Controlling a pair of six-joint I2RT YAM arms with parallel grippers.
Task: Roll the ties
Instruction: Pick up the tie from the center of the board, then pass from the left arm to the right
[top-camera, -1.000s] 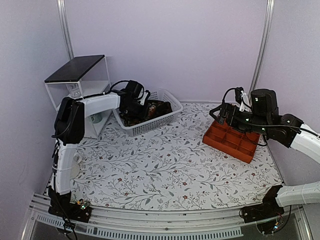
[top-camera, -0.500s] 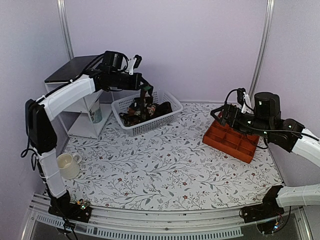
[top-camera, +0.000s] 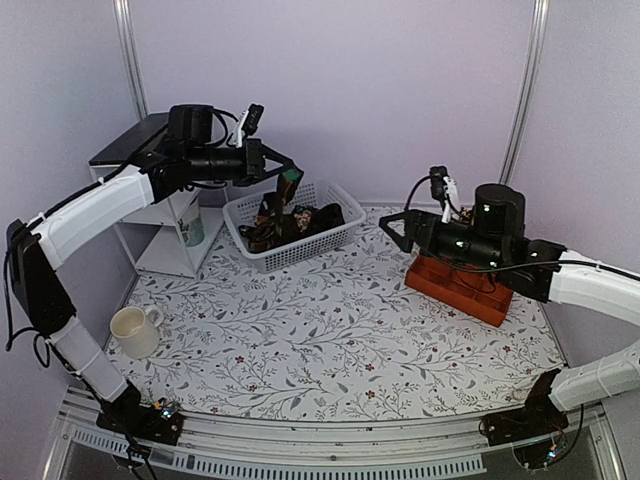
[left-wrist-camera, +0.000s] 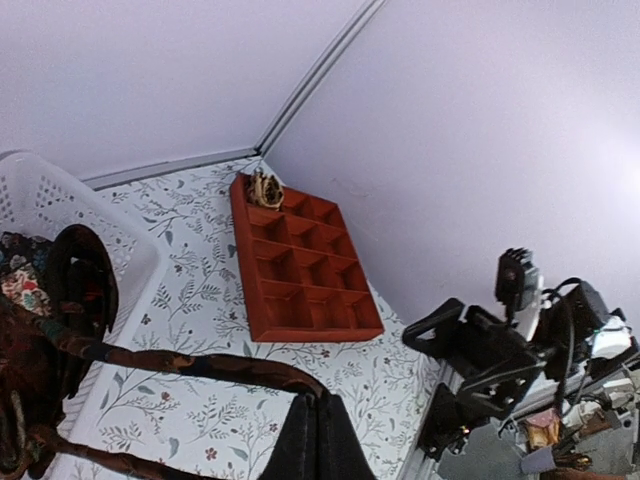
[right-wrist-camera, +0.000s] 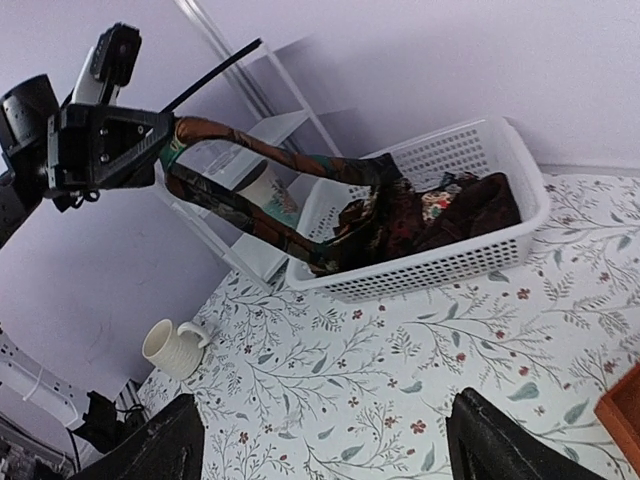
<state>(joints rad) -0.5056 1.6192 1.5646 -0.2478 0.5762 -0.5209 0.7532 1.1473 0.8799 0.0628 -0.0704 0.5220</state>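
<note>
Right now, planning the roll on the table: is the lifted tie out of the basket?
Partly out. The left gripper holds the tie looped above the basket; both strands hang into the pile inside.

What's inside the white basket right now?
A heap of dark patterned ties; the left gripper holds one tie partly up out of the basket. The heap hides the basket's bottom.

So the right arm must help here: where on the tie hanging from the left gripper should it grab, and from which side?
Probably the bare stretch of the tie between the left gripper and the white basket, from the side facing the right gripper: there it hangs clear in the air, while lower down it lies tangled among other ties.
</note>
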